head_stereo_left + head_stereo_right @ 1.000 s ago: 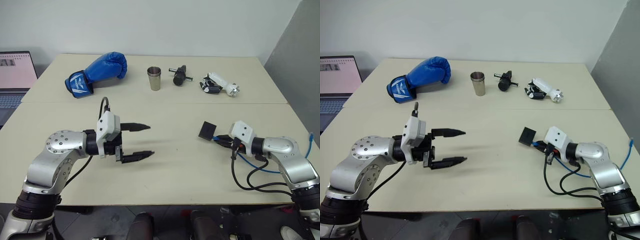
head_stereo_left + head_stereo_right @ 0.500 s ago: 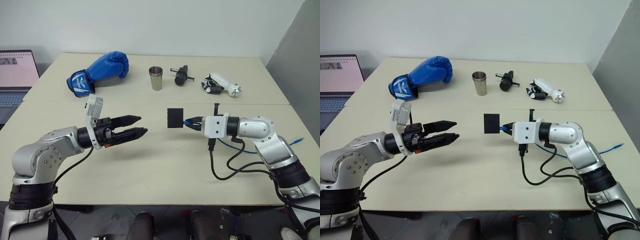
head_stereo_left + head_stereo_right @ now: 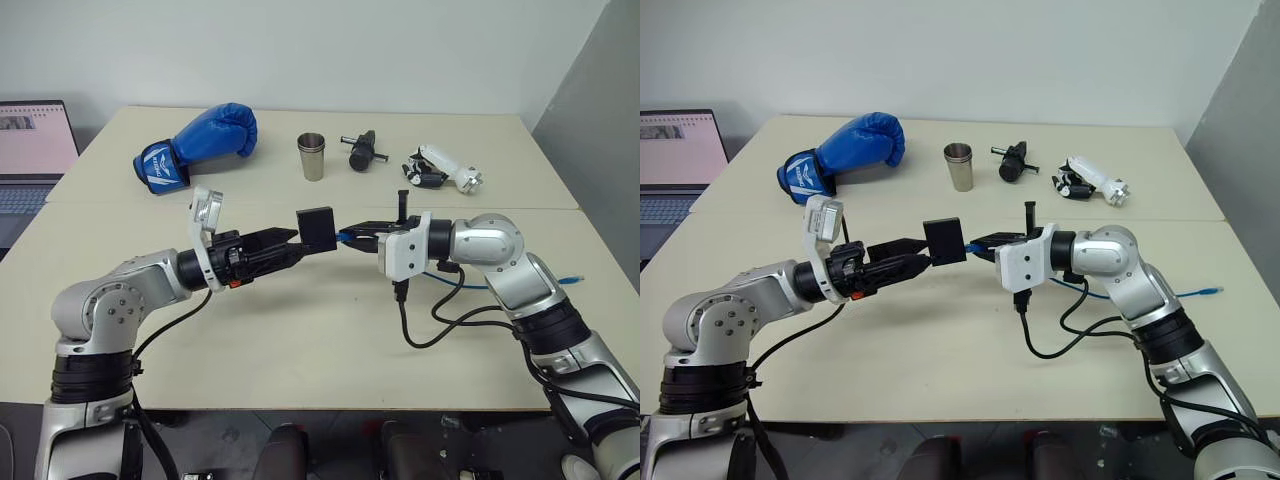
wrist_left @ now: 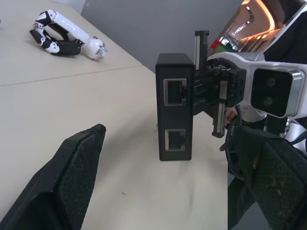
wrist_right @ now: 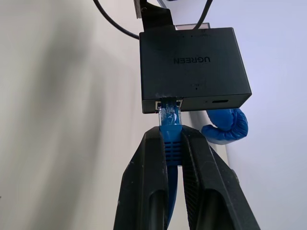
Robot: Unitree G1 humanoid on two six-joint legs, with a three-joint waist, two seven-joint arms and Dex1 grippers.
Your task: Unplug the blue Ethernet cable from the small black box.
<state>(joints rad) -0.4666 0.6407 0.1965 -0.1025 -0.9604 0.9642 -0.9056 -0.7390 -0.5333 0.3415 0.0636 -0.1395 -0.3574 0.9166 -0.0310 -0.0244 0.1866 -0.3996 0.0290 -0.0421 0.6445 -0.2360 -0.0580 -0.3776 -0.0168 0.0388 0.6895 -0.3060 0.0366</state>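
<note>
The blue Ethernet cable (image 5: 169,125) is clamped in the right hand (image 5: 170,143), plugged into the small black box (image 3: 318,226) mid-frame above the desk (image 3: 330,330). Left hand (image 4: 165,177) gapes around the box.

Robot arms: silver-grey shells, white wrist housings.
Black fingers (image 4: 72,182) are being shown lightly scuffed; black cables (image 3: 440,325) are being looped from the right wrist.

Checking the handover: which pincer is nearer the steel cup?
Left. The left pincer is open at the small black box, just nearer the steel cup than the right pincer, shut on the blue Ethernet cable.
</note>
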